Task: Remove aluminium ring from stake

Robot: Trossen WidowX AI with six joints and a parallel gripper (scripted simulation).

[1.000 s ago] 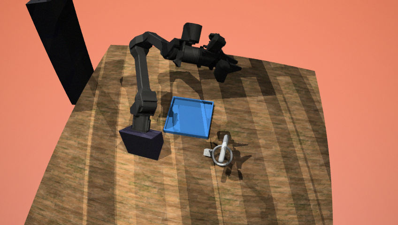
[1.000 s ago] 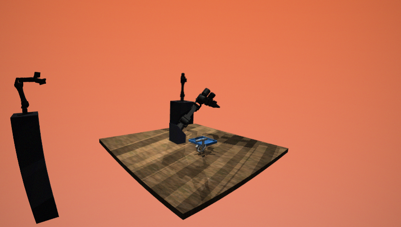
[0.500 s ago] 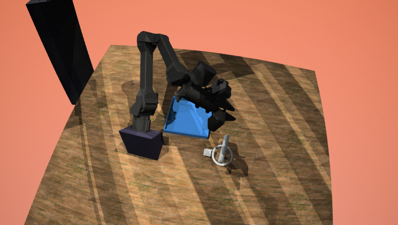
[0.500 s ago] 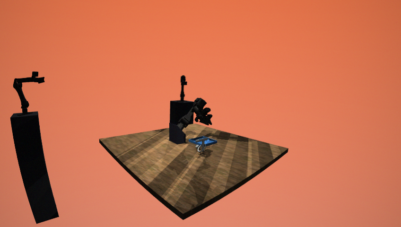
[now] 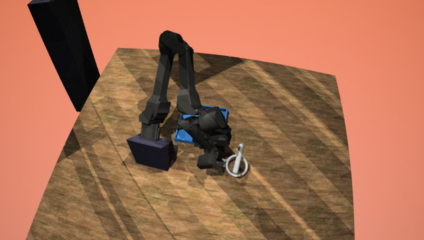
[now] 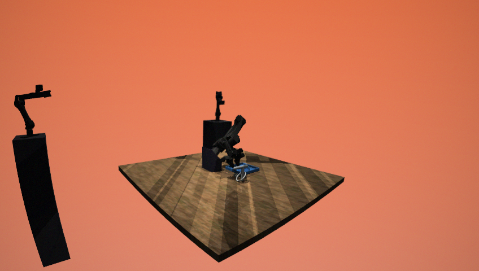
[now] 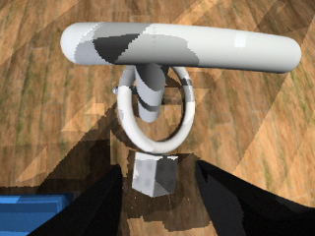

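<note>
From my remote seat: main worry is the aluminium ring [image 5: 226,166] [image 6: 236,176] [image 7: 162,147] catching under the cross-bar [image 5: 238,156] [image 6: 240,166] [image 7: 197,46] if I lift straight; the bar reaches out beyond the ring on both sides in the wrist view. Second worry, a grip off-centre on the tab [image 7: 145,174]: its block sits a touch left of mid-gap, so one finger could nudge it first and twist the ring against the stake [image 7: 149,90]. Hand [image 5: 221,163] [image 6: 235,165] [image 7: 159,171] is part-open, astride the tab, gripping nothing. Ring is around the stake, right of centre in the top frame, below the bar. Looks: pale grey, smooth, round in section, patched with shadow, seemingly tipped rather than flat on the desk [image 5: 282,193] [image 6: 218,208] [image 7: 261,147]; tab a squarish block, bright on one face, dark on the other. Blue tray [image 5: 184,141] [image 6: 250,170] [image 7: 30,199] shows at lower left of the wrist frame, awaiting it
</note>
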